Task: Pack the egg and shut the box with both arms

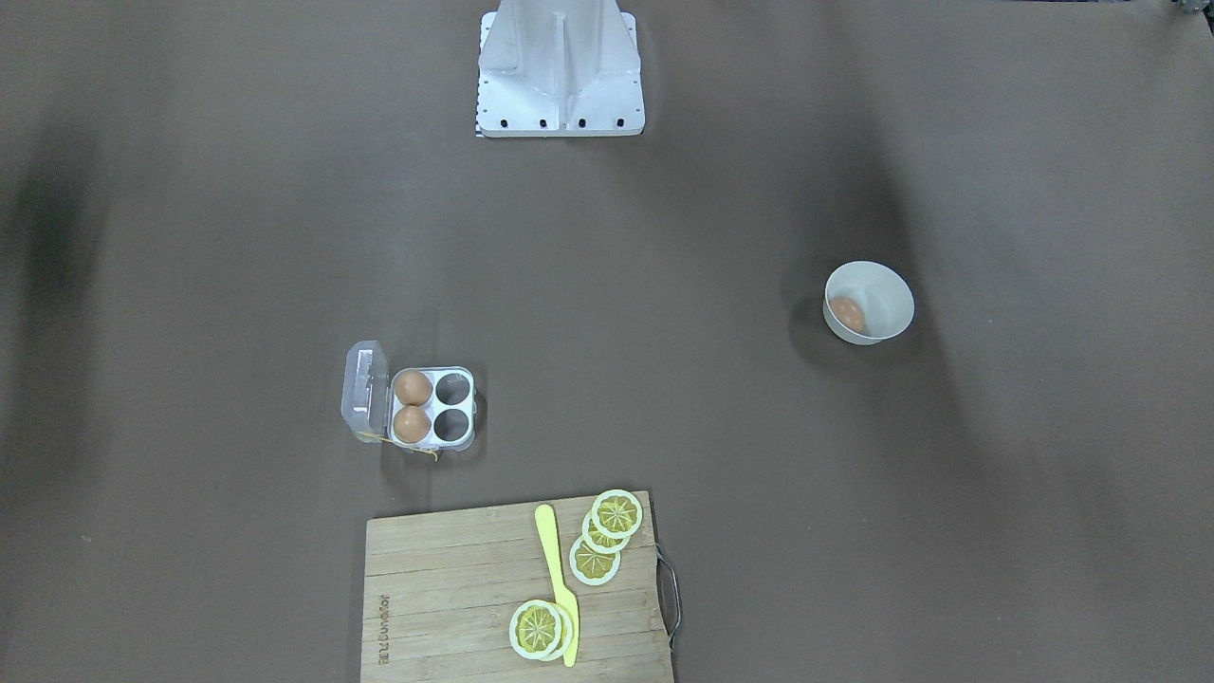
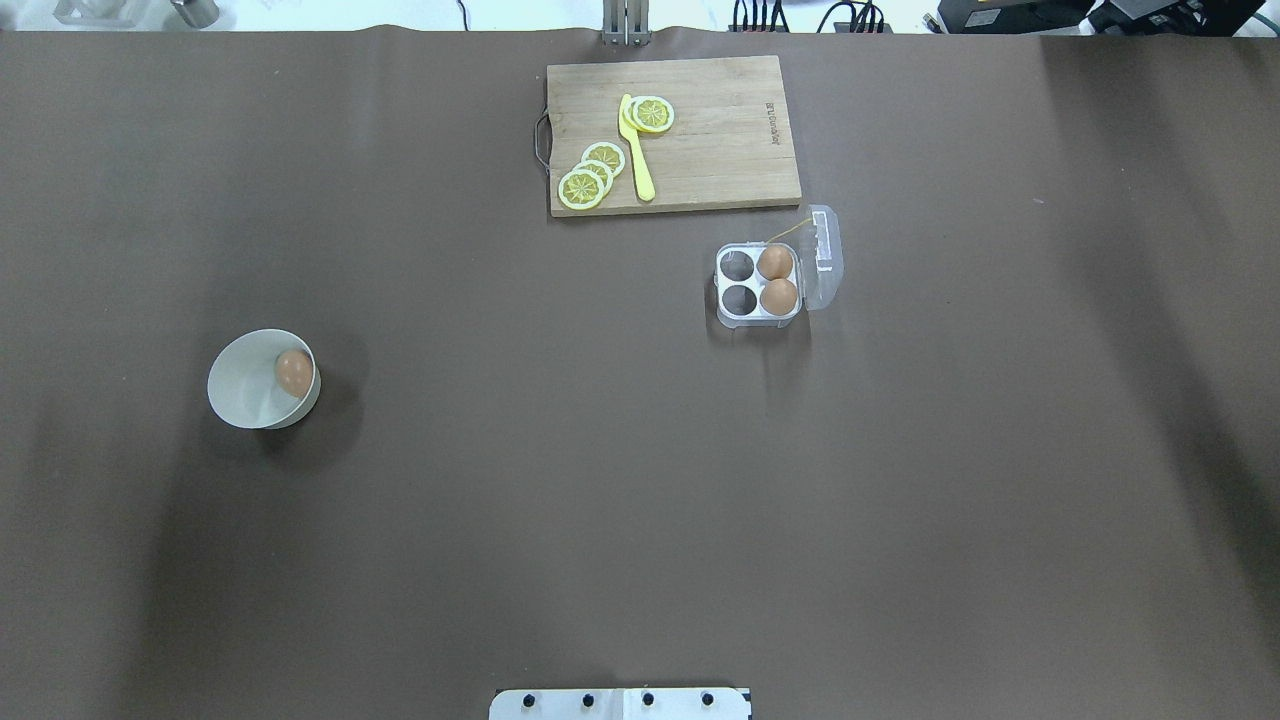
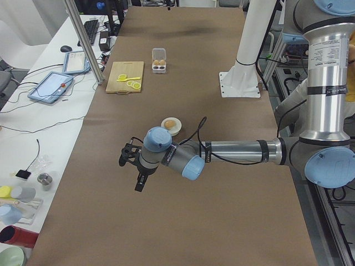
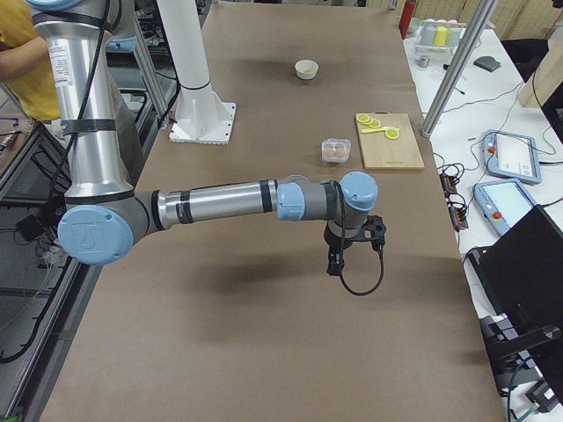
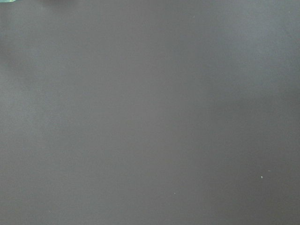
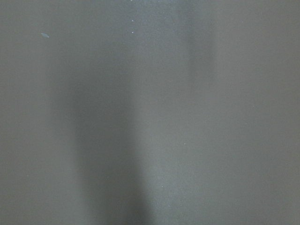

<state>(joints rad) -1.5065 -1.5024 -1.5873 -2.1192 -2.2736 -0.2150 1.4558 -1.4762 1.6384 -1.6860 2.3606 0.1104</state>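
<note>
Overhead exterior shows the egg [image 2: 293, 371] in the white bowl [image 2: 236, 402] at left, the box [image 2: 758, 285] lying open to receive it, while the left gripper [image 3: 138, 183] and right gripper [image 4: 333, 264] stand fully open.

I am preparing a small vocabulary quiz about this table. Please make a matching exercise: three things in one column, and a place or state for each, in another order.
1. lone small light-brown egg
2. square clear-plastic egg box
3. flat yellow plastic knife

A. on the wooden cutting board
B. in the round white bowl
C. lid open, two cells empty

Pairs: 1-B, 2-C, 3-A
</note>
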